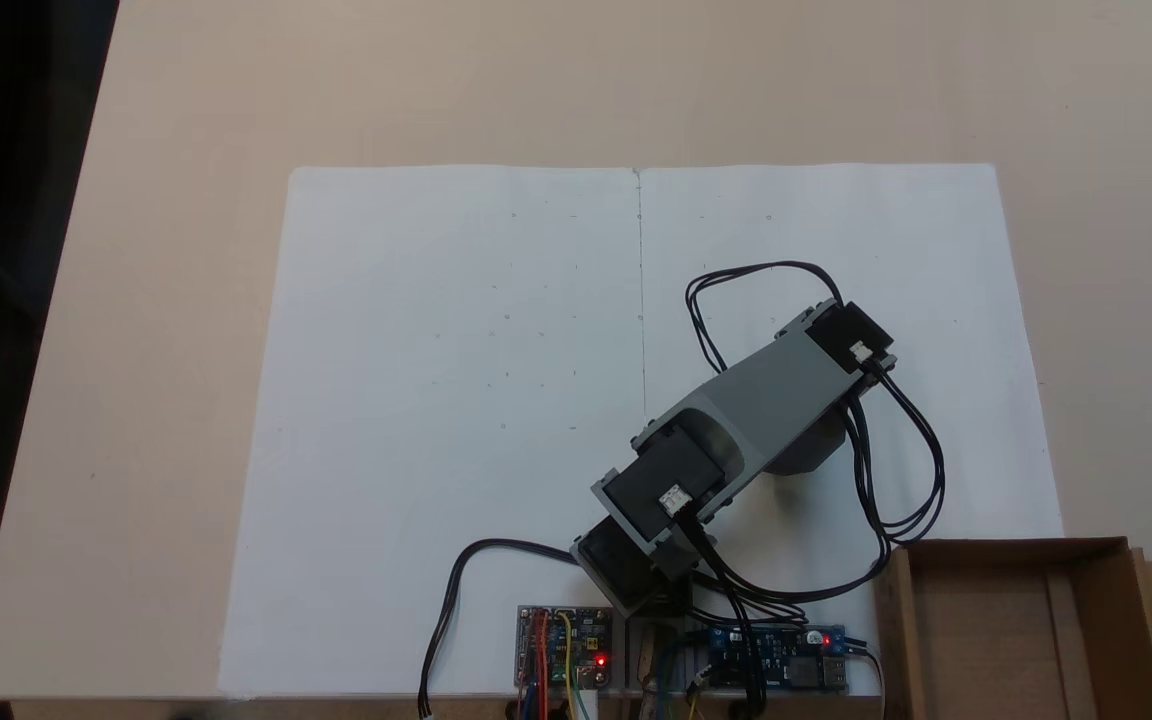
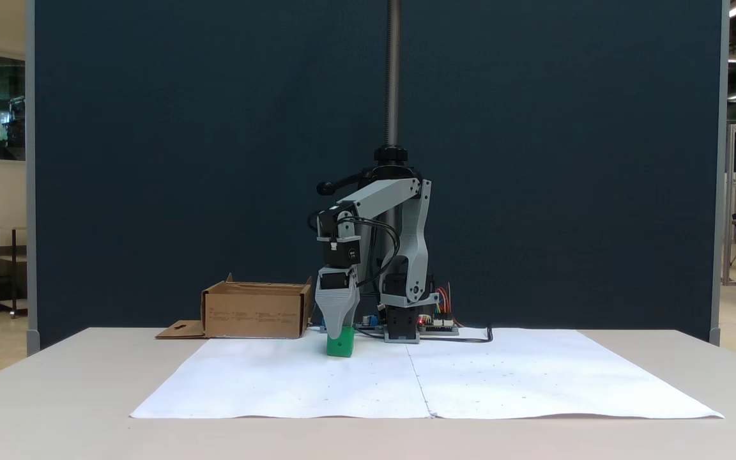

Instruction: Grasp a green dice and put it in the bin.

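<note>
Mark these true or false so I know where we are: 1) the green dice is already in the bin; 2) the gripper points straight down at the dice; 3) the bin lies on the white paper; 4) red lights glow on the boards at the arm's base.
1) False. The green dice sits low over the white paper, under the gripper and beside the bin, not in it.
2) True. In the front fixed view the gripper hangs vertically with its tip at the dice.
3) False. The bin stands on the bare table, past the paper's corner.
4) True. Red lights show on the boards at the base.
</note>
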Available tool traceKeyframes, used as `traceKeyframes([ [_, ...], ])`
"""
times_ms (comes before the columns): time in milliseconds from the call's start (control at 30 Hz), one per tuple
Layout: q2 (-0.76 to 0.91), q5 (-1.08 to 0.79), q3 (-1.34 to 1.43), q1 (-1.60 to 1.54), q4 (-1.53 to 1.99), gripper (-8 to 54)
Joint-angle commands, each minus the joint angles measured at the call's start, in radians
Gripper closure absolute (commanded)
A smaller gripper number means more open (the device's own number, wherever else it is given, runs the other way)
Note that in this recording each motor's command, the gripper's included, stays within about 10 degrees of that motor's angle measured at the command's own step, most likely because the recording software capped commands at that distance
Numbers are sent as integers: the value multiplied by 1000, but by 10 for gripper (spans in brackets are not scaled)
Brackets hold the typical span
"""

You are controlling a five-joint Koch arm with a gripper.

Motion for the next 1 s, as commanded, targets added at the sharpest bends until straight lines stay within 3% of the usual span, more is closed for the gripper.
traceKeyframes([
  [0,5,72,-8,6,-18,23],
  [633,-23,71,12,-28,-48,22],
  [967,57,71,117,-28,-192,25],
])
